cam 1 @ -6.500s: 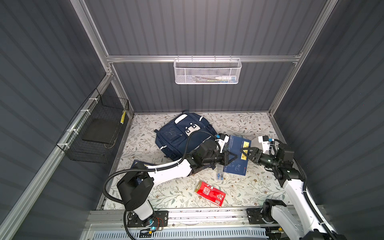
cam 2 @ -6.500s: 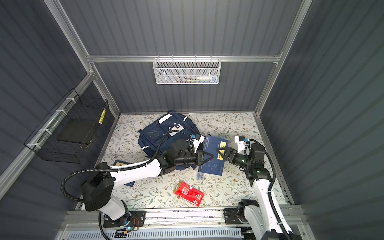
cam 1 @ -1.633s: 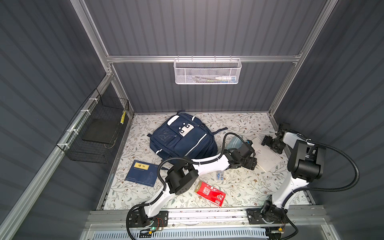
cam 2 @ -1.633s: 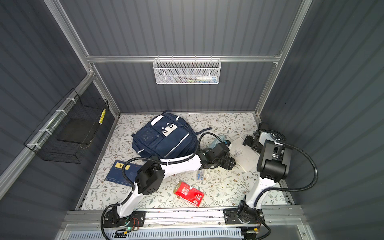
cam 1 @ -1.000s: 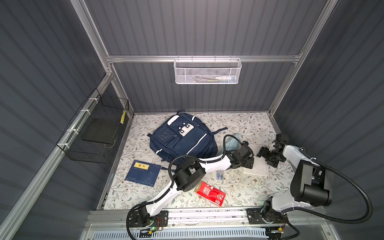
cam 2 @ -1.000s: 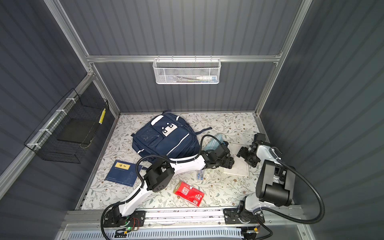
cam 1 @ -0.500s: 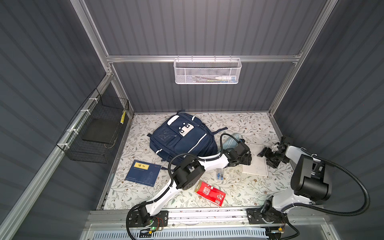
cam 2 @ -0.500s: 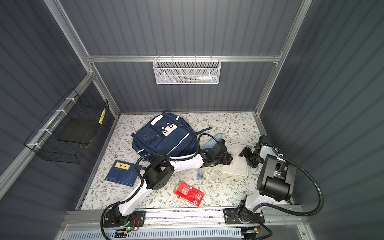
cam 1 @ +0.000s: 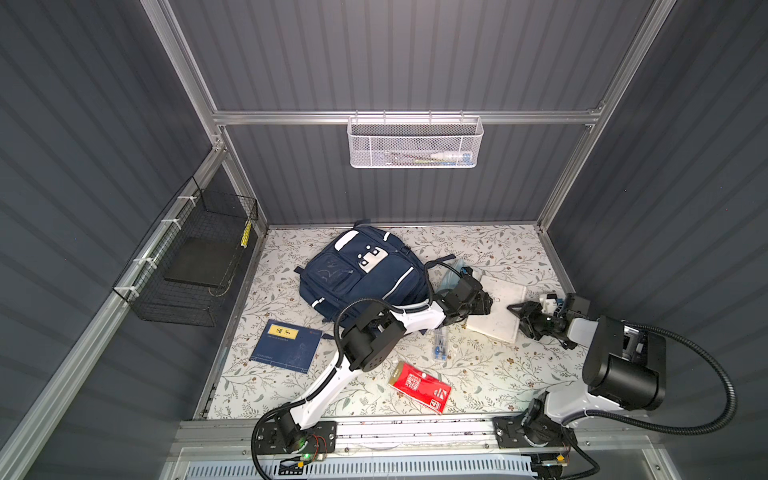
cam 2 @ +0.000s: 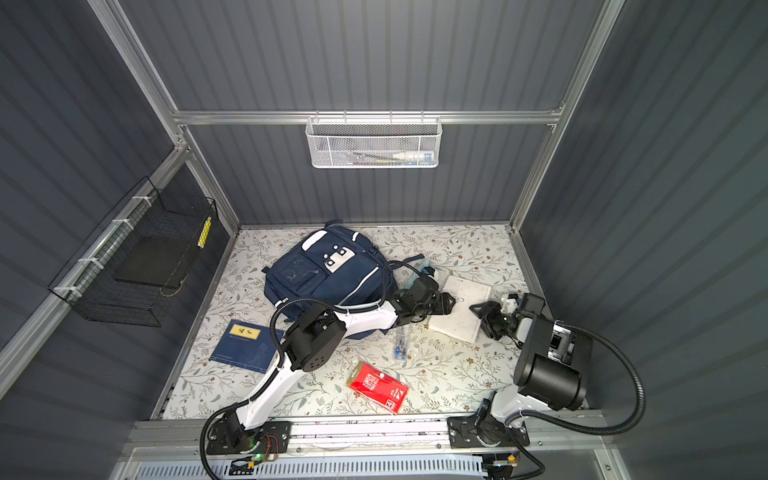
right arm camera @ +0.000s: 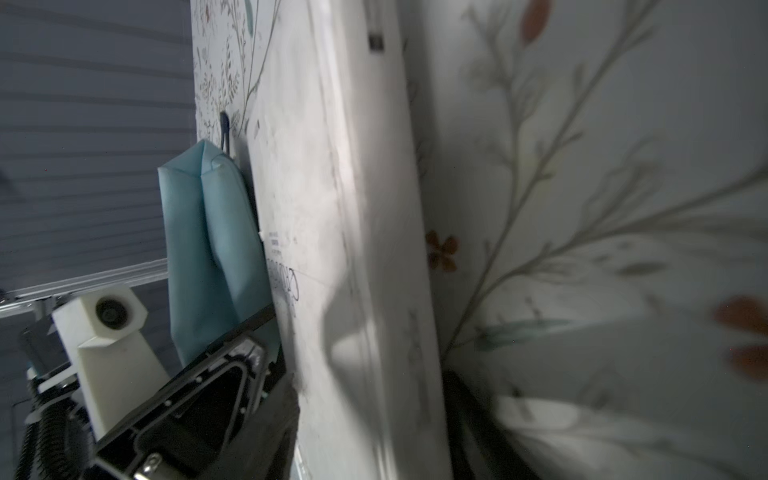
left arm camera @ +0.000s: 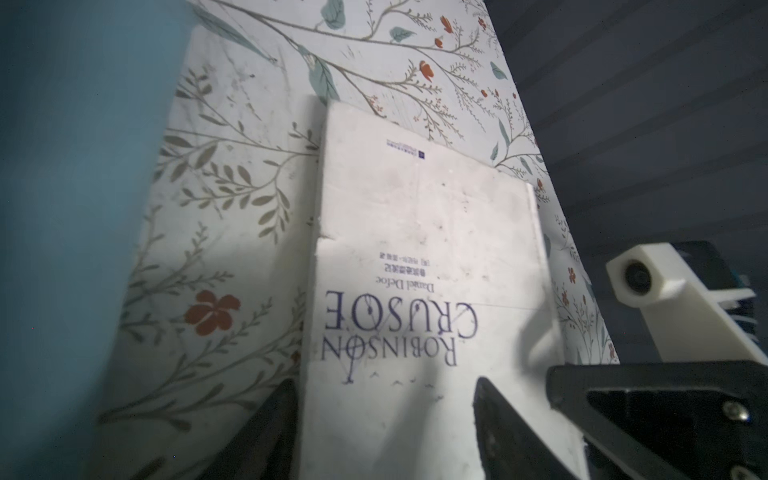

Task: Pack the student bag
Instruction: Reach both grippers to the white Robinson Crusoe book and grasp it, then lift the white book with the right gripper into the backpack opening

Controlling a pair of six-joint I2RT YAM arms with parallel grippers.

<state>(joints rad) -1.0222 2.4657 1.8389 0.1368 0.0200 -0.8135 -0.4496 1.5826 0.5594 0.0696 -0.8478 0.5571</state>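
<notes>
large navy-blue fabric backpack [cam 1: 361, 286] lying flat toward back of floral tabletop [cam 1: 498, 249] | likely sagging, soft; grasping stitched top rim | left gripper [cam 1: 484, 301] hovering parted over white paperback book [cam 1: 500, 309] | right gripper [cam 1: 517, 320] straddling its edge, clamping unclear

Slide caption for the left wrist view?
Left claw, jaws open, at the edge of the white Robinson Crusoe book on floral tabletop.

I see the student bag [cam 1: 361, 278] near the table's [cam 1: 498, 374] back edge, the book [cam 1: 498, 307] right of it, the notebook [cam 1: 286, 345] near the left edge, the packet [cam 1: 419, 386] near the front edge.
</notes>
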